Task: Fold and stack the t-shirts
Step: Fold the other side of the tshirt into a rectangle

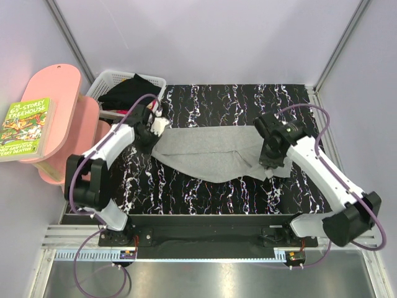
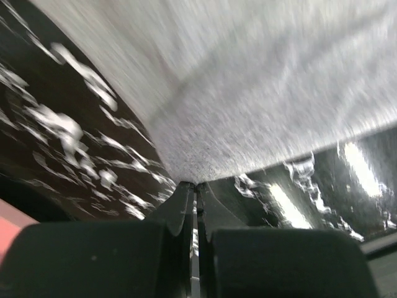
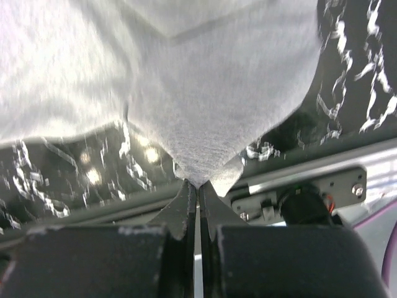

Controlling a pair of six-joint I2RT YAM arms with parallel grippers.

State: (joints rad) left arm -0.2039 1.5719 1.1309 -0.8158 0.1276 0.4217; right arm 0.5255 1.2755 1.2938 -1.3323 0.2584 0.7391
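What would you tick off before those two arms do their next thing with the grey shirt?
1. Left end effector pinched shut on the grey t-shirt: ok.
2. Right end effector pinched shut on its other end: ok.
3. Shirt smooth between them: not ok, a fold runs across it.
4. Shirt lifted off the table: ok at both held ends.
5. Black t-shirt out of the way in the basket: ok.

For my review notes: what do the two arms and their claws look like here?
Both arms, left arm and right arm, have white shells with black joints and a looping purple cable. The left claw and right claw have black, tapered fingers.
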